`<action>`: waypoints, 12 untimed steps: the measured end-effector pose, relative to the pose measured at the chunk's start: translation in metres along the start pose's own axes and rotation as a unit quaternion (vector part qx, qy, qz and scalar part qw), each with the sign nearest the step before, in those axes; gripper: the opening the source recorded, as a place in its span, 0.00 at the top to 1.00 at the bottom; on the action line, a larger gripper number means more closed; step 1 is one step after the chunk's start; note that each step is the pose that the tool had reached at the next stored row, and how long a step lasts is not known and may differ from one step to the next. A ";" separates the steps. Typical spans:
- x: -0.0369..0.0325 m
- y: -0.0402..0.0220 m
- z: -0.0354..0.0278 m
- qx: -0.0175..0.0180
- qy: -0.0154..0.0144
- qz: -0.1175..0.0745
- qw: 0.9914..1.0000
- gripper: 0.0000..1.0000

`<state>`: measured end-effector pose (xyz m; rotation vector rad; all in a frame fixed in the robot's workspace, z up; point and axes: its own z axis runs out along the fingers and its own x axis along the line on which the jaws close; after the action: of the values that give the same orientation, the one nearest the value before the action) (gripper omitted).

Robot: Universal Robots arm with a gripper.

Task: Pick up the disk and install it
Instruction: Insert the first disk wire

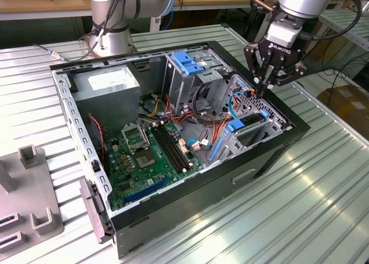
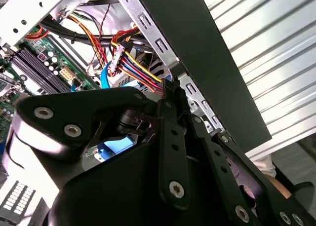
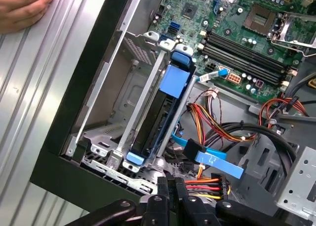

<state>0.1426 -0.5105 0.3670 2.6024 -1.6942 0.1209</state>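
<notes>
Disk [image 3: 157, 118]: judged already seated on edge in the case's drive bay.
Gripper [image 1: 266, 82]: held above that bay, fingers closed on a power cable connector.

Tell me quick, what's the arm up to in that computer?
Gripper closed on a power cable connector, above case's edge. Disk seated in drive bay, blue carrier showing. Power cable bundle near the fingertips.

The end effector [image 1: 266, 86] points straight down — fingers [image 3: 170, 199] nearly together, gripping a power cable connector.
</notes>
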 end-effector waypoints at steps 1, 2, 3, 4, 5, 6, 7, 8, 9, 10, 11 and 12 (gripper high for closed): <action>0.0000 0.0000 0.0000 0.000 0.000 0.000 1.000 0.83; -0.0001 0.0001 0.0000 0.000 0.000 0.000 1.000 0.83; -0.0002 0.0004 0.0000 0.000 0.000 0.000 1.000 0.83; -0.0003 0.0006 0.0000 0.000 0.000 0.000 1.000 0.83; -0.0003 0.0006 0.0000 0.000 0.000 0.000 1.000 0.83; -0.0005 0.0010 0.0000 0.000 0.000 0.001 1.000 0.83; -0.0005 0.0010 0.0000 -0.001 0.000 0.009 1.000 0.83; -0.0005 0.0011 0.0001 -0.002 0.000 0.019 1.000 0.83; -0.0005 0.0010 0.0001 -0.002 0.000 0.026 1.000 0.83; -0.0005 0.0010 0.0001 -0.003 0.001 0.039 0.999 0.83; -0.0005 0.0010 0.0002 -0.004 0.001 0.048 0.999 0.83; -0.0005 0.0010 0.0002 -0.005 0.001 0.056 0.998 0.83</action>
<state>0.1415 -0.5105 0.3667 2.5003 -1.8344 0.1175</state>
